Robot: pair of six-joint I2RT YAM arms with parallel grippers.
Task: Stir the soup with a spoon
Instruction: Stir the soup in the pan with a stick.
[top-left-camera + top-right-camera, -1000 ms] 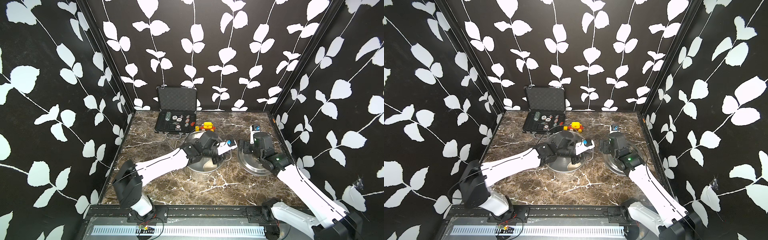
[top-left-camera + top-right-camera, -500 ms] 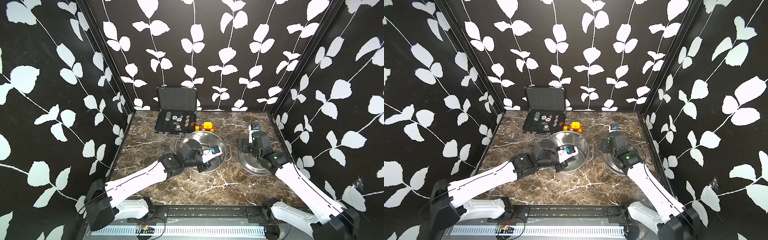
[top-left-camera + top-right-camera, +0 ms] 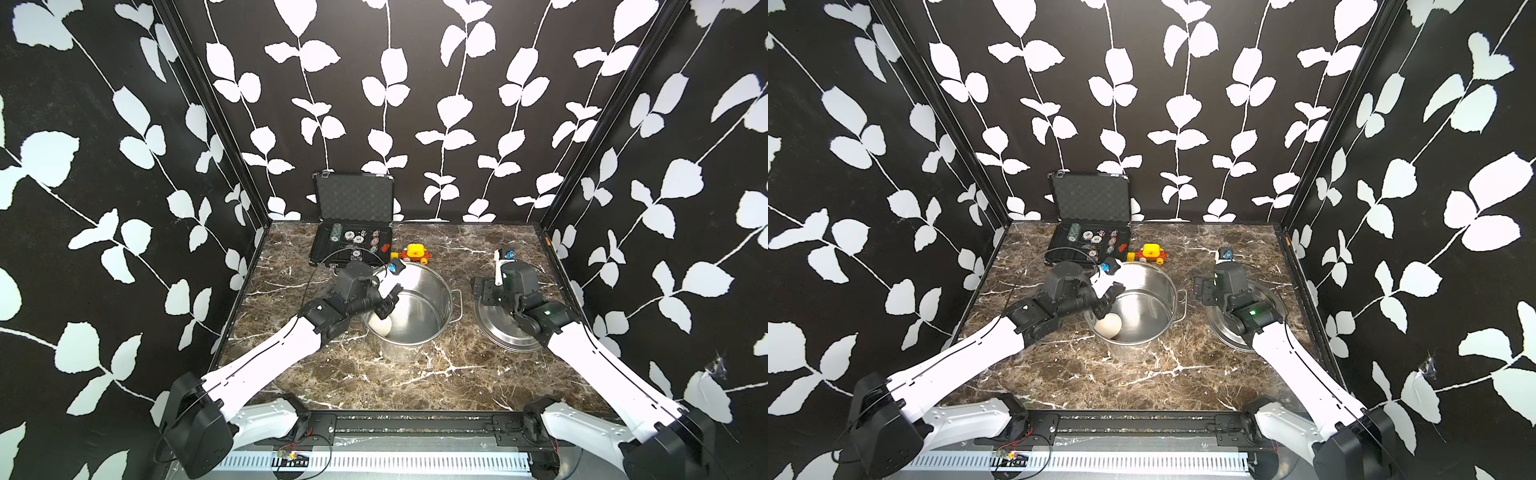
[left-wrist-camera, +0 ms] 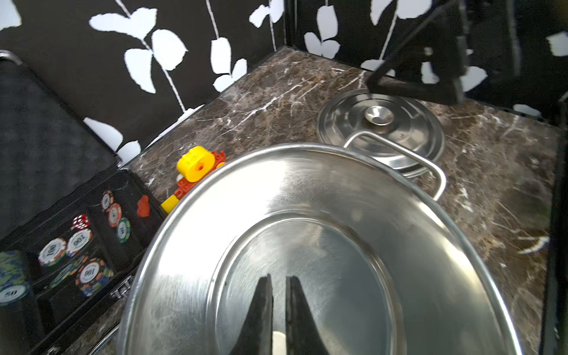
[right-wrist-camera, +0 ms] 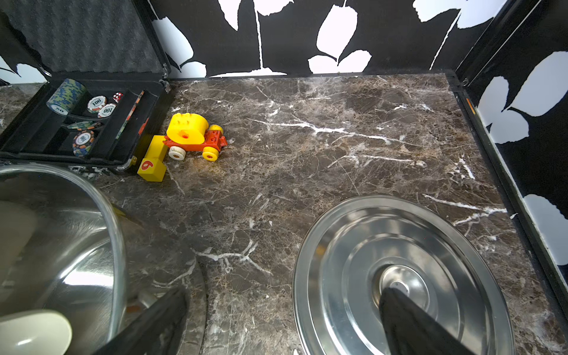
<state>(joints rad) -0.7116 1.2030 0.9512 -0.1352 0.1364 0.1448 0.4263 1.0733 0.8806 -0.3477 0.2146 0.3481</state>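
Confirm left pincer (image 4: 279, 279) pressed together on the handle of the spoon (image 3: 381, 325). Find the spoon's bowl low inside the pot (image 3: 409, 349), close to the wall on the left arm's side; see no liquid there. Note right pincer (image 5: 285, 292) spread wide above the lid (image 3: 496, 328), off the pot. Expect the unbraced pot to slide or tip under sideways spoon pressure, toward the toy truck (image 3: 415, 252) or the lid. Guard against handle twist in so narrow a pinch; steer sweeps away from the wall.

Open black case (image 3: 353, 199) holding poker chips (image 5: 97, 104); yellow-red toy car (image 5: 192, 135) beside it; steel lid (image 5: 353, 246) flat on marble table (image 5: 307, 138).
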